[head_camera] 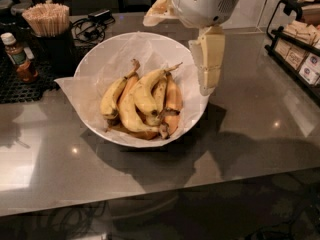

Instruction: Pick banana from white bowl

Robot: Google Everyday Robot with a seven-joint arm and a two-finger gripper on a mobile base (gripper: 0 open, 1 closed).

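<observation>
- While I watch through the one camera, the gripper hangs straight down from its white wrist housing, at the right rim of the white bowl.
- From my seat I can tell that the gripper is open; it shows as two pale yellow fingers spread wide apart.
- It sits to the right of the fruit and touches none of it.
- The banana lies in the middle of the bowl on top of the pile, its long pale stem pointing up and right towards the gripper and its dark tip low among the others.
- An orange-tinted banana lies just to its right, and shorter yellow bananas lie to its left.
- Crinkled white paper lines the bowl, one corner sticking out past the left rim.
- The bowl stands on a grey counter.
- At the far left I see a dark cup of wooden sticks and a small white-capped bottle on a black mat.
- A rack of packets stands at the right edge.
</observation>
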